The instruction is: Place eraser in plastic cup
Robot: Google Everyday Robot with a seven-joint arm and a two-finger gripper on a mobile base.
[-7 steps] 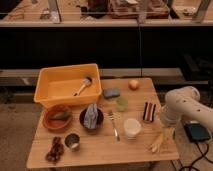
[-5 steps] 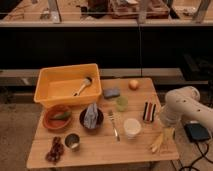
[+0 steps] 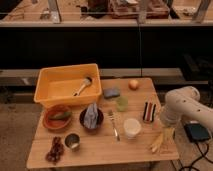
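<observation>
The eraser [image 3: 148, 111], a small dark block with red and pale stripes, stands on the right side of the wooden table [image 3: 100, 150]. A pale green plastic cup [image 3: 121, 103] stands to its left. A white cup [image 3: 132, 127] stands in front of that, nearer the table's front. My gripper [image 3: 159, 141] hangs from the white arm [image 3: 182, 102] at the table's right edge. It is low over the front right corner, in front of and to the right of the eraser, apart from it.
A yellow bin [image 3: 47, 95] with a brush stands at the back left. A blue-grey pad [image 3: 111, 93] and an orange fruit [image 3: 133, 84] lie behind the cups. Two bowls [image 3: 91, 120], a fork [image 3: 114, 127], a small tin [image 3: 73, 142] and dark grapes [image 3: 54, 150] fill the left front.
</observation>
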